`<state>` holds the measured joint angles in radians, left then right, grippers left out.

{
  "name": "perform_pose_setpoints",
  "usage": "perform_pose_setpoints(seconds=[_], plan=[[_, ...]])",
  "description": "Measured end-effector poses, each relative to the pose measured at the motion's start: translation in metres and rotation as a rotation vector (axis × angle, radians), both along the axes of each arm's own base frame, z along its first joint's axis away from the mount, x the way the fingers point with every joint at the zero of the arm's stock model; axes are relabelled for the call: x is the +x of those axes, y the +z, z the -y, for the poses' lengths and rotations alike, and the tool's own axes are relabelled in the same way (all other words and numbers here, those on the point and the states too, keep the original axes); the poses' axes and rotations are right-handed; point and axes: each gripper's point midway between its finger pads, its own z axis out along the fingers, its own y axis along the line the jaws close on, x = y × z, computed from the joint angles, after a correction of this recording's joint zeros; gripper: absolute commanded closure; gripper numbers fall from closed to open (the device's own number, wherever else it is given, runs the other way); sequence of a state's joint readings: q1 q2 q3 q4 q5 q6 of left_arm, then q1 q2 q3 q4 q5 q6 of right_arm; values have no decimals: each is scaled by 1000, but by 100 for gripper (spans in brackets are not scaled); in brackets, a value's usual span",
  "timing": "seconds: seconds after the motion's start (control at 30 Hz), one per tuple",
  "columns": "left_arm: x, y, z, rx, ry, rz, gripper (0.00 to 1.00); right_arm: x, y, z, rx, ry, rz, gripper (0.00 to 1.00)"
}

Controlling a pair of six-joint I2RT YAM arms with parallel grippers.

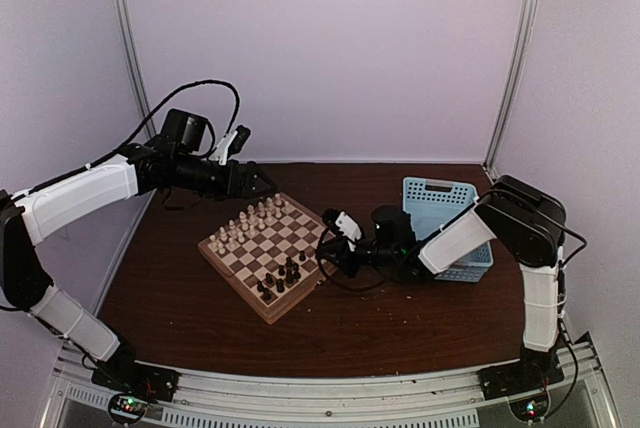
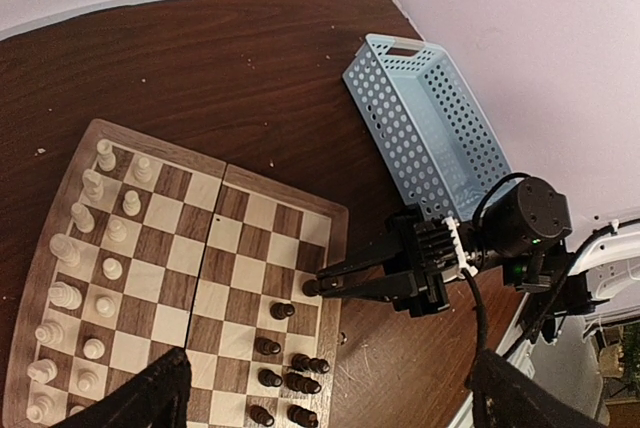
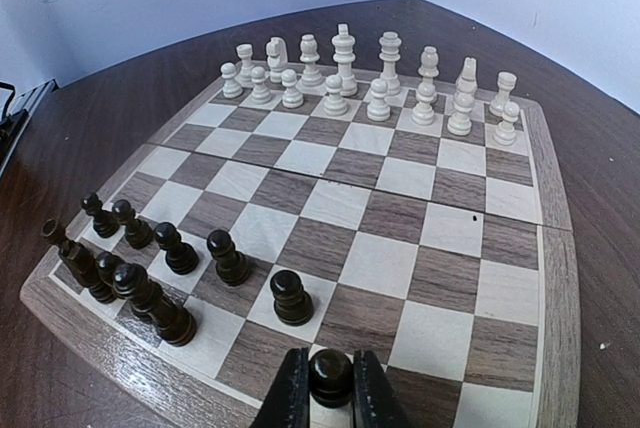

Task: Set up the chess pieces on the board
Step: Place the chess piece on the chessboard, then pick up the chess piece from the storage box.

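Dark brown tabletop (image 1: 200,328) sits between pale walls (image 1: 330,48). At the left of the overhead view, the left gripper (image 1: 265,184) hangs above the far corner of the board (image 1: 262,241), fingers spread wide with nothing between them. From overhead the board lies turned like a diamond, one corner pointing at the arm bases. The cream pieces (image 1: 245,223) line its far-left side and the dark pieces (image 1: 282,276) cluster along its near-right side.

The right wrist view shows the detail. The cream pieces stand upright in two full ranks at the far edge, the dark ones are bunched at the near-left corner, and the fold seam runs across between the two camps. At the bottom of that view the right gripper (image 3: 330,380) pinches a dark pawn (image 3: 330,376), head up and long axis vertical, over the board's near edge. Whether its base touches the wood I cannot tell.

The left wrist view shows that gripper side-on, reaching in level from the board's edge. Just right of the board lies a light blue basket (image 1: 440,198).
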<state>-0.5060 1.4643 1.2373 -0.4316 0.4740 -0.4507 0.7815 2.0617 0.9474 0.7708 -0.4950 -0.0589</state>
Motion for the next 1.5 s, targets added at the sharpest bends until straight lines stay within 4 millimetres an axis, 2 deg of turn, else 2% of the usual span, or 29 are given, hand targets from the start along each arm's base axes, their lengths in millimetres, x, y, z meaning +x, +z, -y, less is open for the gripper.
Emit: perform_pose_setpoints(seconds=[0.13, 0.23, 0.43, 0.6, 0.73, 0.8, 0.87, 1.0, 1.1, 1.13, 1.17, 1.2, 1.27, 1.33, 1.4, 1.43, 1.5], plan=[[0, 0, 0, 0, -1, 0, 2, -1, -3, 0, -11, 4, 0, 87], [0, 0, 0, -1, -1, 0, 2, -2, -5, 1, -23, 7, -1, 78], [0, 0, 0, 1, -3, 2, 2, -3, -6, 0, -30, 8, 4, 65], [-1, -1, 0, 6, -7, 3, 2, -1, -1, 2, -33, -1, 28, 50], [-1, -4, -2, 22, 1, -1, 2, -2, 24, 6, -15, -8, 72, 41], [1, -7, -6, 45, 21, -1, 2, -6, 46, 11, 5, -10, 104, 38], [4, -12, -13, 79, 56, 0, 2, -9, 78, 20, 42, -24, 148, 35], [8, -5, -31, 139, 136, 44, 2, -5, 143, 47, 107, -116, 205, 34], [8, 10, -44, 158, 189, 96, 2, 20, 173, 84, 76, -312, 159, 32], [9, 15, -49, 161, 217, 110, 2, 30, 179, 97, 59, -375, 131, 36], [10, 18, -53, 162, 246, 120, 2, 39, 184, 111, 46, -436, 100, 52], [9, 21, -58, 158, 277, 126, 2, 47, 188, 126, 38, -490, 66, 74], [6, 18, -61, 150, 290, 124, 2, 60, 189, 164, 40, -589, -17, 56], [3, 11, -61, 139, 287, 106, 2, 69, 180, 207, 68, -693, -118, 54], [2, 5, -58, 135, 276, 84, 2, 72, 161, 245, 75, -800, -212, 53], [2, 4, -56, 135, 269, 76, 2, 69, 149, 258, 70, -842, -262, 53], [2, 4, -53, 140, 253, 63, 2, 61, 128, 265, 42, -879, -343, 54]])
